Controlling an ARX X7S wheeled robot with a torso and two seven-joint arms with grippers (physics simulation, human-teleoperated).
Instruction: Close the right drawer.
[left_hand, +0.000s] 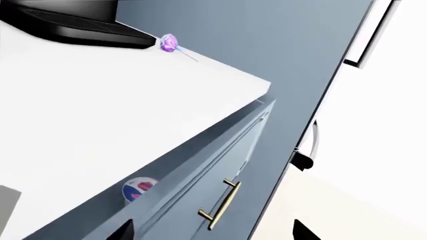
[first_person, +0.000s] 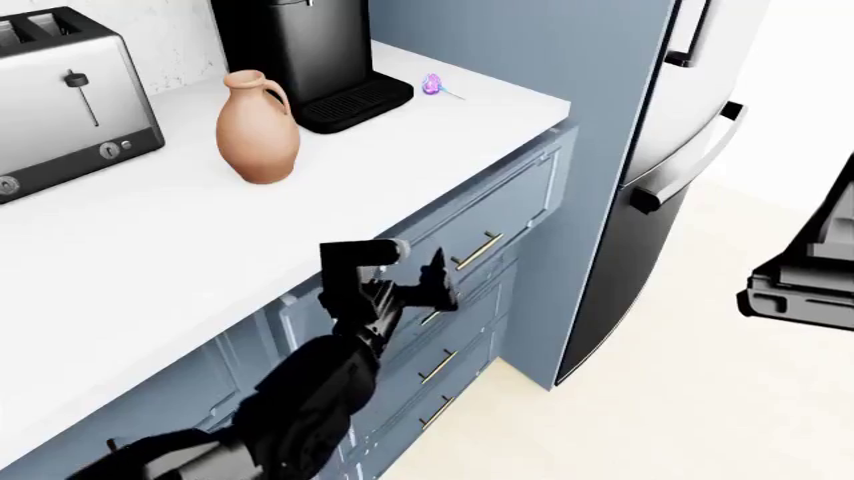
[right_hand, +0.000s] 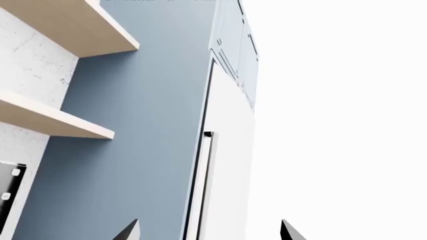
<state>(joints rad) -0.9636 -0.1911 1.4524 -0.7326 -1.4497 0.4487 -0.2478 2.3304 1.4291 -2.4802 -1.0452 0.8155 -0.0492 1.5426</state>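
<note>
Your left hand (first_person: 400, 272), fingers spread, hovers before the blue-grey panelled right drawer (first_person: 501, 215), slightly open at 3 o'clock under the white tabletop (first_person: 160, 230); your right hand (right_hand: 208, 231) shows only splayed tips.

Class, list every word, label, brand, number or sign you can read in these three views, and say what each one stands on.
No text can be read in any view.
The round item inside the right drawer carries a red and blue mark, too blurred to read.
The toaster has knobs and a lever but no legible markings.
The coffee machine shows no readable brand.
</note>
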